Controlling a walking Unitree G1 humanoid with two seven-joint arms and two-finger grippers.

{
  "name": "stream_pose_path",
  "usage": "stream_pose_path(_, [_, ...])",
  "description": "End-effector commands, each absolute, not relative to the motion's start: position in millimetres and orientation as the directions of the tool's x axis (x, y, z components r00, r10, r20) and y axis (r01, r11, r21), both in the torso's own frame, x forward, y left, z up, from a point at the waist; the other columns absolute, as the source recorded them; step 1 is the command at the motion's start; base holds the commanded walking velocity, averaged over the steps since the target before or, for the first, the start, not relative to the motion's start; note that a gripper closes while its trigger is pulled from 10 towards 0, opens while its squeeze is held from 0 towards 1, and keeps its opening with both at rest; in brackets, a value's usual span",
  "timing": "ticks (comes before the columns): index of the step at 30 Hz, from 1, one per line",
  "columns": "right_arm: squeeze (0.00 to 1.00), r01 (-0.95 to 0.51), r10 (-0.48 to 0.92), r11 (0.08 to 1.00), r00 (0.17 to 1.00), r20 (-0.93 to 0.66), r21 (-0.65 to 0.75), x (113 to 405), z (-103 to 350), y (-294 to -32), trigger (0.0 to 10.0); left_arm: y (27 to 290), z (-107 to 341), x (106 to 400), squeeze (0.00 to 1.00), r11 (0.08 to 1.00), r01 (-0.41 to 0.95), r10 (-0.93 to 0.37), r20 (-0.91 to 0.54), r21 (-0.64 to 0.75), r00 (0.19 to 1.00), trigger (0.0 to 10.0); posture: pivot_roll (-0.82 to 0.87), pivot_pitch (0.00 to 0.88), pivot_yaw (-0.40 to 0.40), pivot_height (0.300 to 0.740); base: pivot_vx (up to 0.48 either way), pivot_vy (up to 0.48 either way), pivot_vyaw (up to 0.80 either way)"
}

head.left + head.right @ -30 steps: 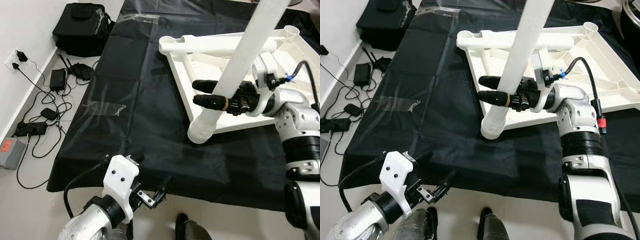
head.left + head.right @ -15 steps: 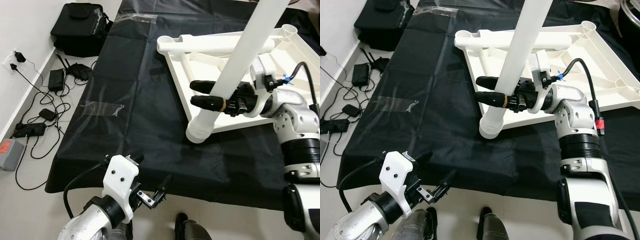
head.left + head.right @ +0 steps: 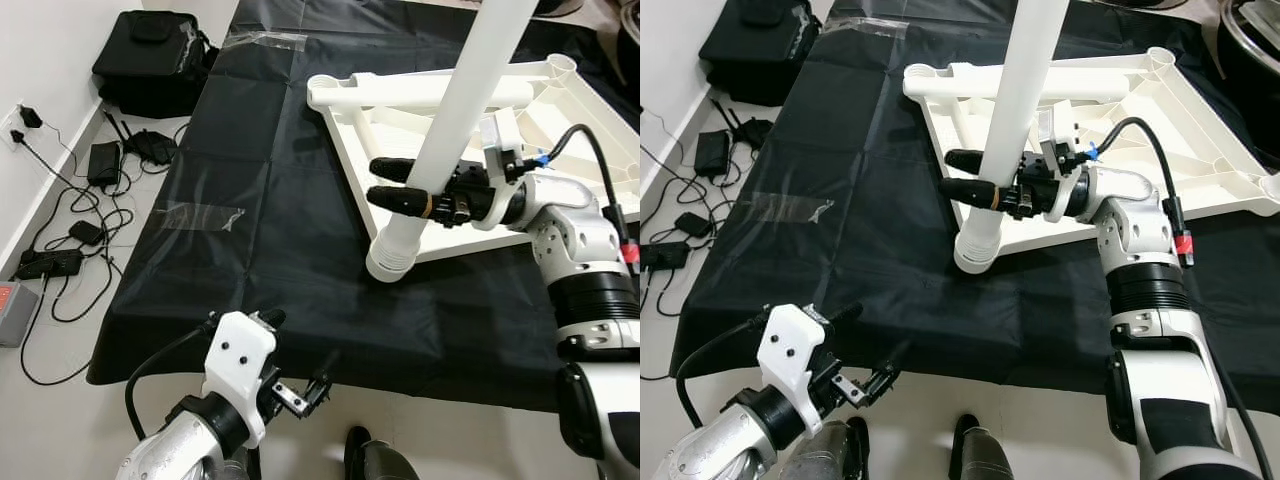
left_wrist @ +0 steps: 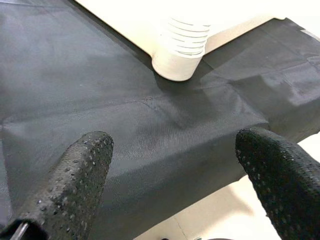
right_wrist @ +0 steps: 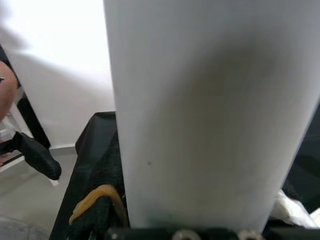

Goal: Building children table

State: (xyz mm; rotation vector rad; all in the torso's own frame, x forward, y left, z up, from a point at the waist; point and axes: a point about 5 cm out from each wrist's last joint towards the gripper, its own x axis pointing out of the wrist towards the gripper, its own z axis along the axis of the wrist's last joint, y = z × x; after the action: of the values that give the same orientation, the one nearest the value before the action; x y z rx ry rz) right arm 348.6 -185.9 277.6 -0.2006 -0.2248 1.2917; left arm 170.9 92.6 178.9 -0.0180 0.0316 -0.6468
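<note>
table top [image 3: 560, 100] on cloth [image 3: 260, 200], bag [image 3: 150, 45] left

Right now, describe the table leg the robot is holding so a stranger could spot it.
On the black cloth lies an upturned white tabletop. At its near corner a white table leg stands, gripped by the right gripper; unlike the other leg lying flat, it's upright.

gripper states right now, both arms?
Left gripper: open, holding nothing, low over the near edge of the black cloth.
Right gripper: shut on the white table leg.
</note>
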Motion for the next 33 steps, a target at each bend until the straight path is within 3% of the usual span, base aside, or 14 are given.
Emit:
stream_pose_path(1, [0.00, -0.919, 0.947, 0.310, 0.320, -0.004, -0.243, 350, 260, -192, 10.0, 92, 177, 168, 0.00, 0.798, 0.602, -0.603, -0.034, -0.027, 0.797, 10.0, 0.21, 0.308, -0.097, 0.740, 0.000, 0.000, 0.00])
stream_pose_path(10, [0.00, -0.868, 0.898, 0.437, 0.436, 0.060, -0.237, 345, 244, -195, 10.0, 94, 178, 172, 0.00, 0.799, 0.601, -0.601, -0.030, -0.015, 0.798, 10.0, 0.20, 0.304, -0.087, 0.740, 0.000, 0.000, 0.00])
stream_pose_path(33, [0.00, -0.793, 0.827, 0.558, 0.556, 0.087, -0.243, 358, 246, -191, 10.0, 95, 179, 173, 0.00, 0.806, 0.591, -0.591, -0.028, -0.009, 0.806, 10.0, 0.20, 0.318, -0.094, 0.740, 0.000, 0.000, 0.00])
